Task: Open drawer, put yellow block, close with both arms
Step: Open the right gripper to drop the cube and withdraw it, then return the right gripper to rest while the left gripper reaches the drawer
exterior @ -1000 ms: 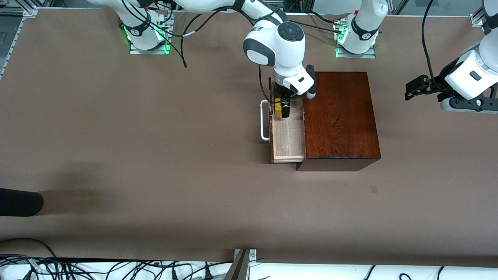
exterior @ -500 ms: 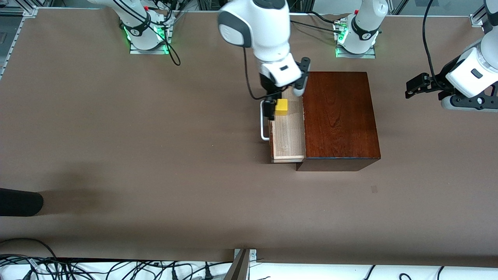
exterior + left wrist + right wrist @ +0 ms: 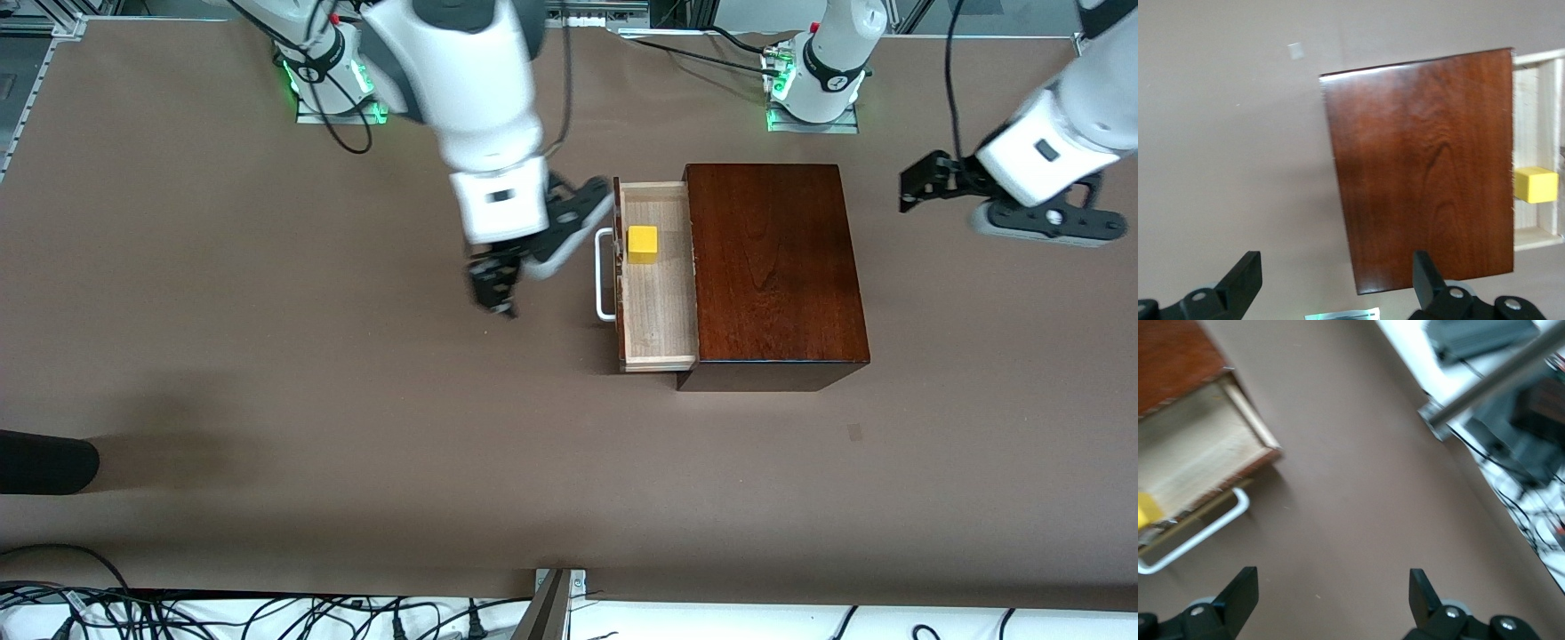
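Released a second ago, the yellow block [image 3: 643,244] now sits in the open drawer [image 3: 659,302], while the right gripper [image 3: 494,286], jaws wide, has swung to the table at the handle's nine o'clock. Left gripper [image 3: 917,182] hovers wide open, starting to move, off the box's [image 3: 773,267] two o'clock corner.

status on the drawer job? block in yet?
Done: the drawer is pulled open and the yellow block sits in it, released. In hand: nothing; the right gripper is open over the table beside the handle, and the left gripper is moving, open, at its own end of the table, clear of the box. Left: pushing the drawer shut.
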Available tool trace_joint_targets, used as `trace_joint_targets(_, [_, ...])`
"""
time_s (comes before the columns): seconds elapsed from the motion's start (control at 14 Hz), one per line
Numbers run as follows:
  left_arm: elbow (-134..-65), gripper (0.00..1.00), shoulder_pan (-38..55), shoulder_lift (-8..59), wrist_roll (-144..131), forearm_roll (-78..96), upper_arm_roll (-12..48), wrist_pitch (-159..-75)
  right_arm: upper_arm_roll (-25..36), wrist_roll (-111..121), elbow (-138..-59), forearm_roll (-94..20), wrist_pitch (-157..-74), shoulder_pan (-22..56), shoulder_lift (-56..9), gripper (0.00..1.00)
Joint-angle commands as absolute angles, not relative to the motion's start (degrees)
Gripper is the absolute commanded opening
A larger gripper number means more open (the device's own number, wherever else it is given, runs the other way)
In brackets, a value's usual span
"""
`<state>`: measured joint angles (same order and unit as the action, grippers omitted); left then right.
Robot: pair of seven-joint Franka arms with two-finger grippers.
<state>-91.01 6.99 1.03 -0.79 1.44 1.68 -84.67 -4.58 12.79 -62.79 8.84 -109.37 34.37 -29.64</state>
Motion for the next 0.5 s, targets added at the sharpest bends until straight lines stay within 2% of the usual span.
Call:
trace_joint_targets(0.0, [-88.95,1.0,7.47,1.67,1.31,3.51,3.86,-81.75,-1.68,11.52,-71.42,3.53,-107.67,31.39,-21.9,1.0])
trace_joint_targets(0.29, [-88.07,1.0,11.32,5.18,10.18,11.15,5.44,-81.3,6.57,11.6,-83.82,0.1,-105.21,30.41,-10.92,1.0])
trace_joint_targets(0.43, [-87.98,1.0,15.53,7.2,10.9,12.65,5.71,-82.69,7.12,11.87,-88.75,-0.97,-104.77,26.48,-6.7,1.0])
